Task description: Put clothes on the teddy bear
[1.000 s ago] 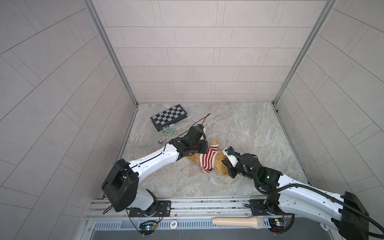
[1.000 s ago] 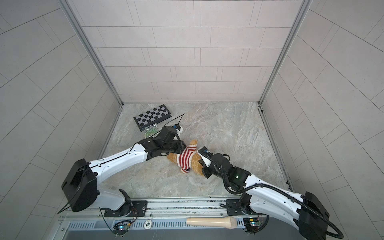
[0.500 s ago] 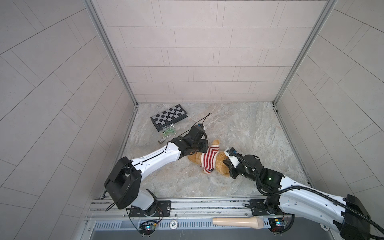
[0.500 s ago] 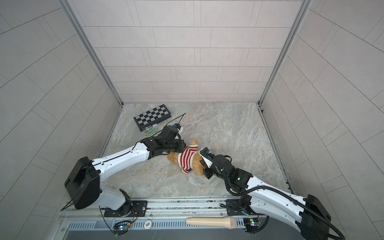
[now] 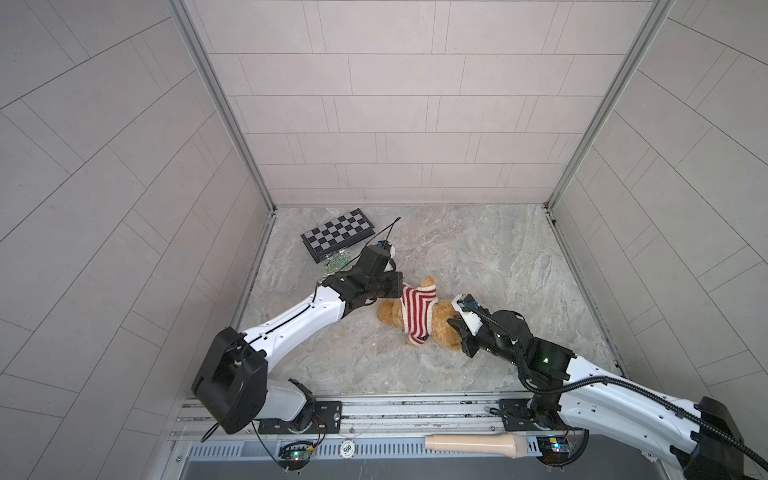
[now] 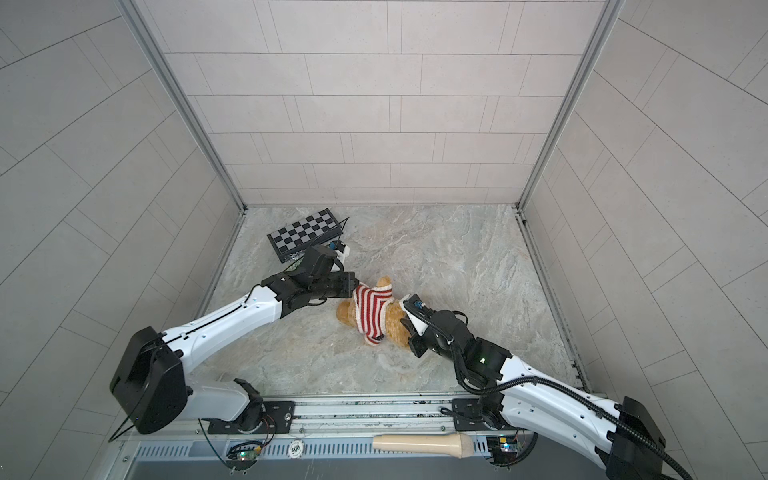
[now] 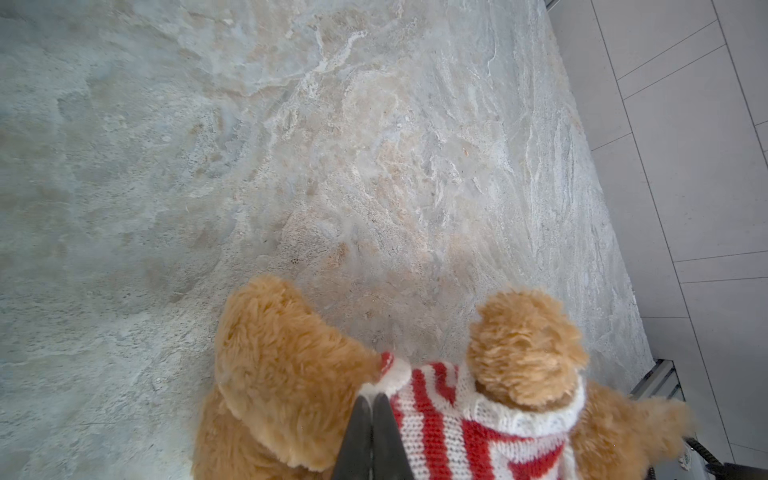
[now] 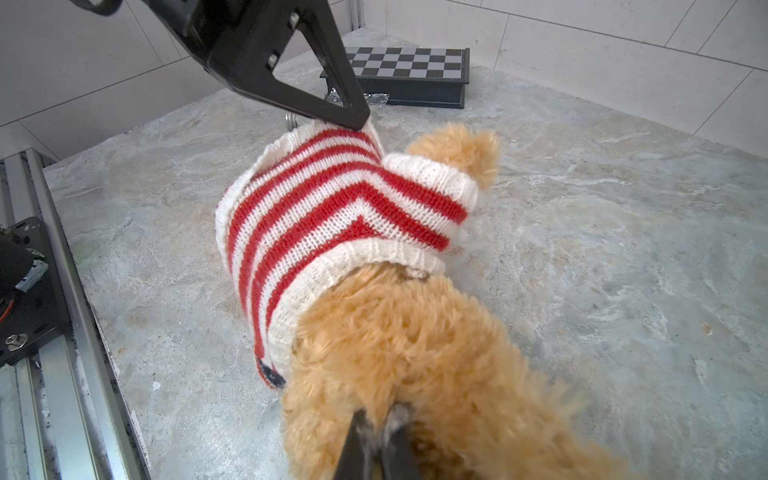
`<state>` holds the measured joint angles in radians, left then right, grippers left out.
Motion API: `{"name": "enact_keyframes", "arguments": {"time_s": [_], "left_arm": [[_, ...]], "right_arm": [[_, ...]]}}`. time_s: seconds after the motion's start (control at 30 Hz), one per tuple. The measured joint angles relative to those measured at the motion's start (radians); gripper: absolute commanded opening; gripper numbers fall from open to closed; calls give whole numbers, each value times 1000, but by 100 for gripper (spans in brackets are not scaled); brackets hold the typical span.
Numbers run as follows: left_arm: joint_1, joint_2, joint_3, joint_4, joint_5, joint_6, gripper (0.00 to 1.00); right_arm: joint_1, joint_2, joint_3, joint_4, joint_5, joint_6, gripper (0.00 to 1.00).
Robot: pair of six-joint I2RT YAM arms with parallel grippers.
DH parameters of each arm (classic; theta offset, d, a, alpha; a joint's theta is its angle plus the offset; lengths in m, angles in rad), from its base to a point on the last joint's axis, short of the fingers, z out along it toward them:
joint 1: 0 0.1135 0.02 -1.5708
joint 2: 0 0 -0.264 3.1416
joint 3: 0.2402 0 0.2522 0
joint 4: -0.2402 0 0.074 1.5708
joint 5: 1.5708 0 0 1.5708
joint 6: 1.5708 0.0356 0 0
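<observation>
The teddy bear (image 5: 446,328) (image 6: 395,328) lies on the marble floor in both top views, its middle covered by the red-and-white striped sweater (image 5: 417,309) (image 6: 371,309). One furry arm pokes out of a sleeve (image 8: 432,178). My left gripper (image 5: 400,291) (image 7: 373,397) is shut on the sweater's white hem (image 7: 390,376), its jaws pressed together beside tan fur (image 7: 282,374). My right gripper (image 5: 453,326) (image 8: 380,415) is shut on the bear's fur (image 8: 415,353) at the end opposite the left gripper. Which end of the bear that is stays unclear.
A folded chessboard (image 5: 338,235) (image 8: 405,68) lies at the back left, with small green pieces (image 5: 336,262) beside it. A beige handle (image 5: 473,444) and a round chip (image 5: 347,448) rest on the front rail. Tiled walls enclose the floor.
My left gripper's jaws have closed onto the sweater's hem. The right gripper has kept its hold on the bear, and the bear has barely shifted.
</observation>
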<state>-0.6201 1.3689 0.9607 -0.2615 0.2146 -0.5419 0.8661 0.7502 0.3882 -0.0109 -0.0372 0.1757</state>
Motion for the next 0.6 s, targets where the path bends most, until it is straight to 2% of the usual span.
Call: {"name": "enact_keyframes", "arguments": {"time_s": [0.33,0.6], "left_arm": [[10,-24,-35,25,34,-3,0],[8,-108,-40,9,30,1,0]], "right_arm": [[3,2,0,0,18,1,0],[4,1,-1,7,24,5,0]]}}
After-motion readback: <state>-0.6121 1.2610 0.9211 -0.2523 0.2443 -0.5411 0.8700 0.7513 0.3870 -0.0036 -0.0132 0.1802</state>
